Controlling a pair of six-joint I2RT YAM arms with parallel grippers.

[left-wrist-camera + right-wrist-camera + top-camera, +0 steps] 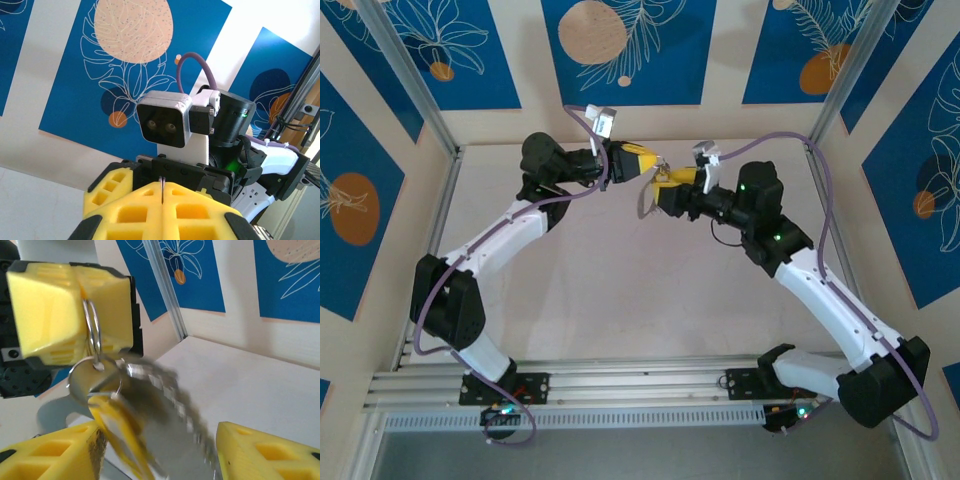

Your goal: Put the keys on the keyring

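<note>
Left gripper [84, 300] is clenched on the flat grey keyring with a pale toothed strip [172, 392]. Right gripper [160, 452] is released. Both are in the air over the middle of the pale worktop's [620, 300] far edge.
Left gripper's yellow fingers [45, 310] pinch the thin silver wire loop [93, 327] at the keyring's top, and the rest hangs free below, motion-blurred. The small key with a tan-yellow head [117, 427] dangles in the same bunch; cannot tell if it is threaded on. Right gripper's yellow fingers stand apart on either side of the hanging bunch, gripping nothing.
</note>
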